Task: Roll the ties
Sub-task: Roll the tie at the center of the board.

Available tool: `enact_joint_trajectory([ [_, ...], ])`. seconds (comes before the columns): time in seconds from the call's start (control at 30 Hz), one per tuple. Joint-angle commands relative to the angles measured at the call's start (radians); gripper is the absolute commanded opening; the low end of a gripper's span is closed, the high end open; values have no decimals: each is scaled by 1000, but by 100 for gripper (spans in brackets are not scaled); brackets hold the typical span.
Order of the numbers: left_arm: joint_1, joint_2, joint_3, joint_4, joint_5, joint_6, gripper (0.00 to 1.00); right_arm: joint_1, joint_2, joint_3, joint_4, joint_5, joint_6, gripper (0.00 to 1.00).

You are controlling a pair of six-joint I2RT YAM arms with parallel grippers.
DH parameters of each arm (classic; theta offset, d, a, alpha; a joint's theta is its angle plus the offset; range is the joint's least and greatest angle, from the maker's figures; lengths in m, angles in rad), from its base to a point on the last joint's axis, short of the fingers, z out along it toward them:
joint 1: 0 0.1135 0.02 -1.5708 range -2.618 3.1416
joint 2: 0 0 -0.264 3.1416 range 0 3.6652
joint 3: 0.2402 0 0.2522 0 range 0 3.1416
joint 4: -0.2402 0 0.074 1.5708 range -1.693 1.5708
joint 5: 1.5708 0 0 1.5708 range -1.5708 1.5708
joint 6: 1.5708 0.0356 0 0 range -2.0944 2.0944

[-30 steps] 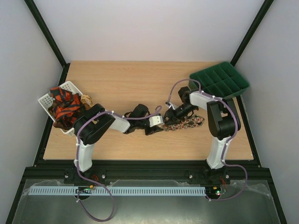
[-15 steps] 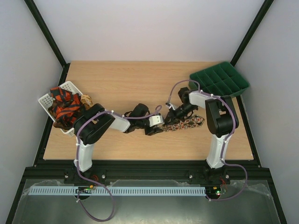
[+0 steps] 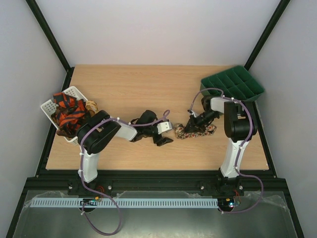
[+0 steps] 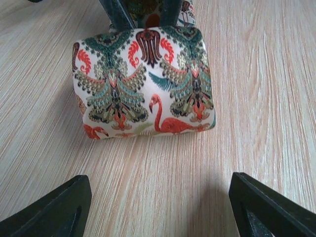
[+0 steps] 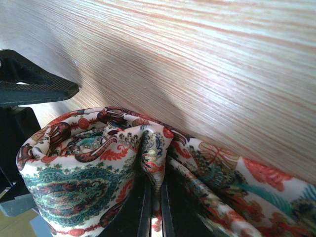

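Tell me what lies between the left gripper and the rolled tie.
Only bare tabletop, seen in the left wrist view: the left gripper sits apart from the rolled tie.

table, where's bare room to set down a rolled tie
Bare wood along the far edge of the table, between the white basket and the green tray. A bare strip runs between the tie and the near edge. Crowded mid-table, where the left gripper and right gripper sit by the tie.

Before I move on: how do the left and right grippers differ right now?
The left gripper is open, the right gripper shut. The left touches nothing, the rolled tie lying just ahead of its fingers; the right pinches a fold of it. Both sit low over the table at that tie.
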Motion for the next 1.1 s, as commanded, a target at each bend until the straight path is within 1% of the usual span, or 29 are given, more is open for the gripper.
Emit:
enact_joint_trajectory([
  [0.0, -11, 38, 43, 64, 28, -72, 80, 23, 56, -34, 14, 123, 7, 1],
  [0.2, -25, 85, 115, 97, 54, -141, 80, 74, 67, -41, 64, 103, 56, 1],
  [0.33, -24, 106, 137, 91, 38, -154, 79, 97, 71, -26, 98, 87, 100, 1],
  [0.37, -24, 109, 139, 75, 35, -144, 77, 99, 72, -23, 101, 83, 107, 1],
  [0.4, -24, 111, 142, 50, 28, -130, 72, 101, 73, -20, 98, 79, 109, 1],
  [0.5, -19, 103, 115, 0, -7, -59, 50, 97, 58, -12, 76, 61, 93, 2],
  [0.57, -15, 80, 57, -9, -31, -6, 44, 85, 33, -7, 61, 44, 78, 6],
  [0.6, -15, 70, 35, -14, -44, 18, 43, 79, 16, 0, 50, 30, 70, 10],
  [0.73, -19, 57, -6, -40, -71, 71, 42, 69, -49, 40, -30, -86, 22, 34],
  [0.77, -20, 60, -8, -43, -78, 77, 43, 71, -68, 46, -46, -120, 19, 39],
  [0.83, -28, 64, -7, -44, -87, 90, 43, 78, -87, 55, -74, -166, 10, 46],
  [0.9, -33, 68, -3, -42, -92, 99, 43, 91, -93, 61, -94, -184, 2, 49],
  [1.07, -37, 75, 4, -44, -103, 106, 43, 125, -63, 47, -92, -141, 2, 48],
])
